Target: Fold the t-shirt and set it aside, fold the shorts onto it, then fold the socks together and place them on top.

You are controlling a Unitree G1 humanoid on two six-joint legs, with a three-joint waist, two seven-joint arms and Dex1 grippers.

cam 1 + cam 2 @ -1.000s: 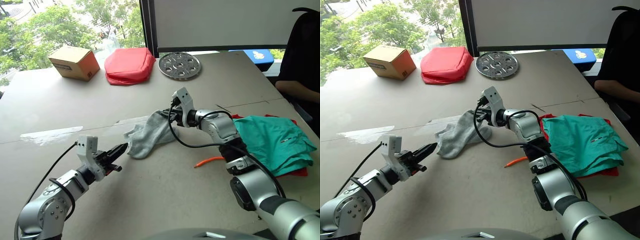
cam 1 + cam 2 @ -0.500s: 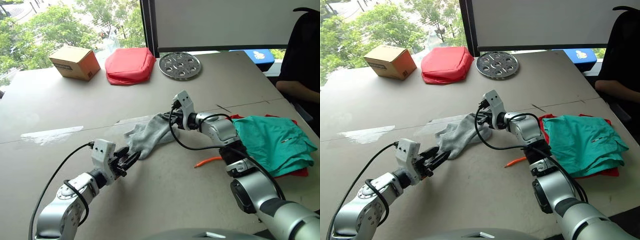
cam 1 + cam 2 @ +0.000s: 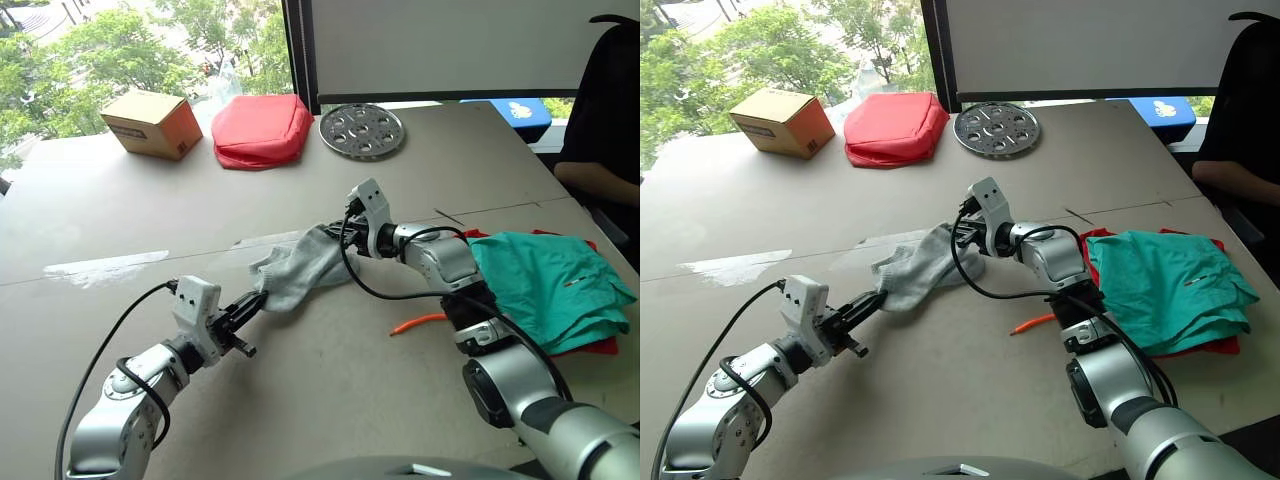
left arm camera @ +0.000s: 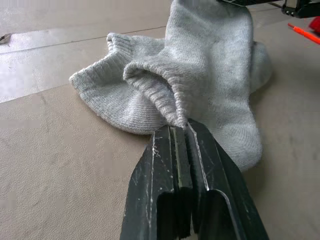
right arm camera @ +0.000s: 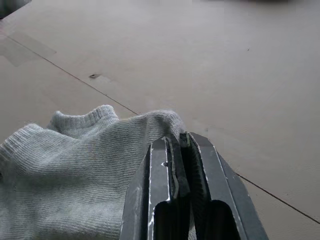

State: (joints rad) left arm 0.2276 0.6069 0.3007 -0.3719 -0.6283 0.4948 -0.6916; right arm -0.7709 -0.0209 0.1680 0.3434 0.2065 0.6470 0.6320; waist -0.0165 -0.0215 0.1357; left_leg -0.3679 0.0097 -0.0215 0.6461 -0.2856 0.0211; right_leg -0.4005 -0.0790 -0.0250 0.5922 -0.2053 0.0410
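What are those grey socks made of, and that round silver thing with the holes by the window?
The socks look like a soft knit, probably cotton blend: ribbed cuffs and fine loops show in the left wrist view, matte and slightly fuzzy. The left gripper and right gripper each pinch an edge, and the cloth bunches easily. The round perforated disc looks like metal, likely steel or aluminium, judging by its dull silvery sheen.

My left gripper (image 3: 262,298) pinches near edge of small light grey knit socks (image 3: 300,268) on beige table (image 3: 120,215). My right gripper (image 3: 342,231) clamps far end. Teal-green cloth shorts (image 3: 545,285) lie folded atop bright red t-shirt (image 3: 598,345), well right.
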